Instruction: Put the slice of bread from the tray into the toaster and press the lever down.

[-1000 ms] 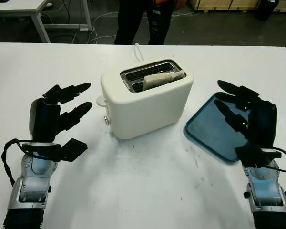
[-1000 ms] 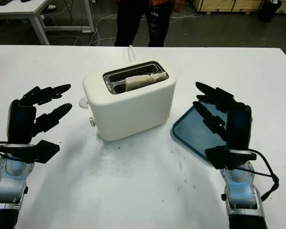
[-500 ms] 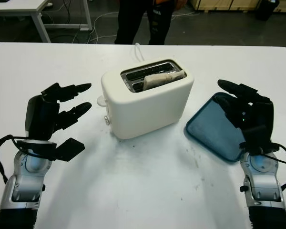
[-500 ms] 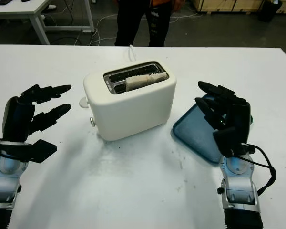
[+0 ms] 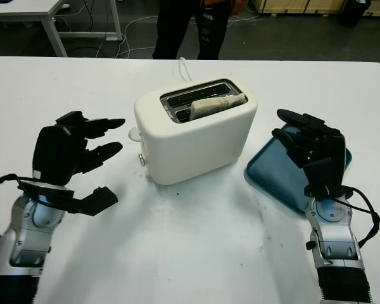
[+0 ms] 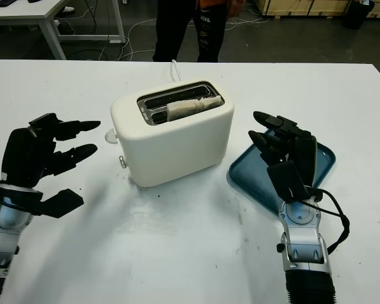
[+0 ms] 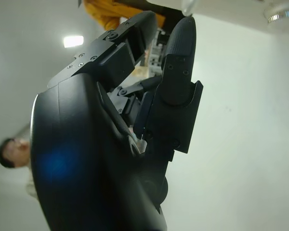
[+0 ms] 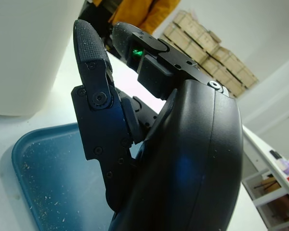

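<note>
Centre frame, the bread [image 5: 216, 104] lies in the toaster [image 5: 196, 130] slot, looking light and soft. My left robot hand [image 5: 66, 155] hovers open at lower left; my right robot hand [image 5: 313, 149], open, hangs over the tray [image 5: 266, 174]. The stiff lever [image 5: 142, 160] wants a fingertip press.

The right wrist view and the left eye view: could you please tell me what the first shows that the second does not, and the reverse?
Right wrist view alone: crumbs scattered on the tray's floor.

Left eye view alone: the bread sitting in the toaster's slot, the lever on the toaster's end, the open left hand beside the toaster, and a person's legs beyond the table.

Both: the blue tray with no bread on it, the open right hand above it, and the toaster's white side.
</note>
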You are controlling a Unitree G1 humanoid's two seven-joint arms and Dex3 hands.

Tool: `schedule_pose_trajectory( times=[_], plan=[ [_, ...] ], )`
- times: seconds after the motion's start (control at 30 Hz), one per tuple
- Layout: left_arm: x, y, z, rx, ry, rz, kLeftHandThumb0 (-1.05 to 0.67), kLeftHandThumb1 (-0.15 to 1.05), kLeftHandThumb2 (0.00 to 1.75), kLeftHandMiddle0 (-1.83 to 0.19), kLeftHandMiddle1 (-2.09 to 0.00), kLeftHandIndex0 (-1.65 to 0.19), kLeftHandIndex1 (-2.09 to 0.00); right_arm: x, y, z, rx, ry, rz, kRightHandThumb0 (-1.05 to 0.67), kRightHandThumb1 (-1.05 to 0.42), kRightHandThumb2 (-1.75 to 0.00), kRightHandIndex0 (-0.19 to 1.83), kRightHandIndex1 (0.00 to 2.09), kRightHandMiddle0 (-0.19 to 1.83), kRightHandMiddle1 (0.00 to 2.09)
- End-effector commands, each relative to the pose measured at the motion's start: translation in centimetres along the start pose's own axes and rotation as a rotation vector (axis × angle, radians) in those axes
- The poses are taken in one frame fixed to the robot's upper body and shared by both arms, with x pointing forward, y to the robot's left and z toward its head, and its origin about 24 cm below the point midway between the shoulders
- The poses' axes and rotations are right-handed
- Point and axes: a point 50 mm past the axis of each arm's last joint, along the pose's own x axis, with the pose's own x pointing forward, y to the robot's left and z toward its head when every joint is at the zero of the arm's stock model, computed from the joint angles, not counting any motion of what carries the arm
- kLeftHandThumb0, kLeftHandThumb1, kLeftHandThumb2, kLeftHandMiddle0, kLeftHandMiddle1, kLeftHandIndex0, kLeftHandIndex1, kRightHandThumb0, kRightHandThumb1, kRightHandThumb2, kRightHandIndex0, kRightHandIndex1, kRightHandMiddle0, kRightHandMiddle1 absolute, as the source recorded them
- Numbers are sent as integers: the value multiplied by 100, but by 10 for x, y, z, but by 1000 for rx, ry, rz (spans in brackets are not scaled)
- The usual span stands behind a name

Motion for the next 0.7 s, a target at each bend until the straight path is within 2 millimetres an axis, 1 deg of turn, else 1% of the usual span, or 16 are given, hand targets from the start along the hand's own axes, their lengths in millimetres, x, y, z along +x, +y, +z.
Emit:
schedule_pose_trajectory(
  times=[0.0, 0.1, 0.2, 0.27, 0.4, 0.67],
  plan=[
    [4, 0, 1, 40, -48, -14, -45, 92, 24, -56, -133, -101, -4, 0, 0, 0, 18, -1, -20, -69, -92, -10, 116, 10, 102, 1],
    [7, 0, 2, 71, -76, -27, -43, 92, 19, -55, -143, -105, -5, 0, 0, 0, 23, -8, -24, -69, -92, -10, 117, 11, 102, 1],
    [8, -1, 3, 88, -107, -41, -43, 92, 21, -55, -148, -107, -6, -1, -1, 0, 29, -9, -27, -68, -92, -10, 117, 12, 103, 1],
    [10, -2, 4, 98, -124, -54, -39, 92, 20, -56, -150, -109, -6, -1, -1, 0, 38, -12, -29, -68, -92, -9, 118, 13, 104, 1],
    [13, -1, 3, 111, -154, -85, -33, 92, 18, -57, -150, -110, -7, -1, -1, 0, 48, -10, -37, -69, -92, -8, 118, 14, 105, 1],
    [21, 1, 3, 137, -187, -124, -33, 92, 23, -58, -147, -110, -8, -2, -1, 0, 41, -16, -41, -69, -92, -8, 118, 15, 106, 1]
  ],
)
